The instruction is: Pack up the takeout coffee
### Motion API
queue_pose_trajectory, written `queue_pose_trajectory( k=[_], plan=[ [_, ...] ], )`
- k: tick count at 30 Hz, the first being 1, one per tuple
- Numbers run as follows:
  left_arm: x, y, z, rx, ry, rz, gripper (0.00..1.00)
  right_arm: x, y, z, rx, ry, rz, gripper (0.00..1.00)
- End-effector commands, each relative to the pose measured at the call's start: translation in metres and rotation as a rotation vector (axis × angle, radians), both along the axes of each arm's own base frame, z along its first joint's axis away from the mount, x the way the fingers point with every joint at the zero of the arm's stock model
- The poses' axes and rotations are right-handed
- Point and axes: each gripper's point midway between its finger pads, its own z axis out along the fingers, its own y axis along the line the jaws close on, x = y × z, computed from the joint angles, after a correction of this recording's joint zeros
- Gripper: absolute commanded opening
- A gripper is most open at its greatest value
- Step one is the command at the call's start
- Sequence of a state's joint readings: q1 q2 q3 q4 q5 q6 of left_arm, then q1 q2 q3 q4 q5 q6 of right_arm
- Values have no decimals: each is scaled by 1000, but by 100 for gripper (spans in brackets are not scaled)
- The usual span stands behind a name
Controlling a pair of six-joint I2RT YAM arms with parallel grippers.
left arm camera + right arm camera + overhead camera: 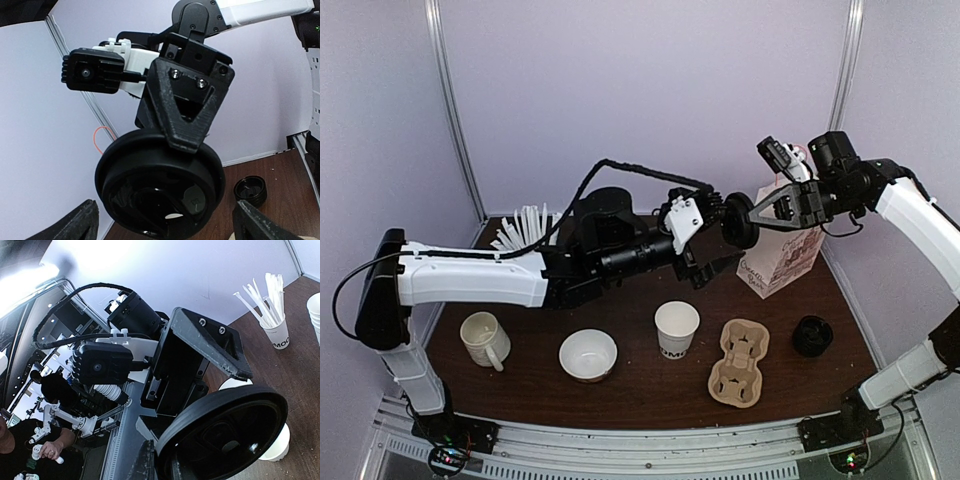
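**A:** How far along is the coffee packing?

**B:** Hardly begun, by my reckoning. The cardboard cup carrier [740, 362] lies on the counter [640, 392] with both wells empty. The printed paper bag [784, 260] stands behind it at the back.

**A:** Where are the cups?

**B:** I can find one takeout cup [677, 328], just left of the carrier. It is upright with no lid on, and there is dark lettering near its base. A second one holds the white straws.

**A:** And the lids?

**B:** My right claw [756, 214] is pinched narrow on the rim of one black lid [135, 170], held in the air above and behind the carrier. Another black lid [812, 335] sits on the counter just right of the carrier.

**A:** Your left claw?

**B:** My left claw [718, 232] is spread wide and holds nothing. Its fingers reach towards that raised lid, one on either side. I cannot tell whether they touch it.

**A:** So what remains?

**B:** Nearly all of it, I judge. The cup needs its lid, then it goes into a well of the carrier, and perhaps the lot goes into the bag. The handled mug [485, 338] and the white bowl [588, 354], further left of the carrier, look like none of my business.
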State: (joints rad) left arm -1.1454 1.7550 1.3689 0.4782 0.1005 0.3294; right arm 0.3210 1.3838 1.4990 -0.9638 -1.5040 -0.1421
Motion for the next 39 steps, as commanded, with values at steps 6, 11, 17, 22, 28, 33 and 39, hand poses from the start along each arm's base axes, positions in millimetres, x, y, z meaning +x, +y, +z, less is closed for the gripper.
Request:
queue_pose_trajectory(
  k=[6,11,17,22,28,33,39],
  plan=[
    [10,-4,21,-78,4,-1,90,-9,1,6,26,-15,27,8],
    [11,-4,21,-73,0,-4,85,-8,2,5,20,-15,23,9],
    [8,-4,23,-71,1,-21,80,-6,2,-1,6,-14,13,12],
    [12,4,19,-31,21,15,80,-3,-8,-5,-57,-63,-45,62],
    [22,31,-26,316,164,120,79,16,-34,-34,-309,-247,-176,78],
    [16,59,-62,548,285,163,79,50,-47,-86,-471,-269,-300,77],
    [18,78,-104,790,403,242,80,83,-65,-139,-656,-260,-415,77]
  ],
)
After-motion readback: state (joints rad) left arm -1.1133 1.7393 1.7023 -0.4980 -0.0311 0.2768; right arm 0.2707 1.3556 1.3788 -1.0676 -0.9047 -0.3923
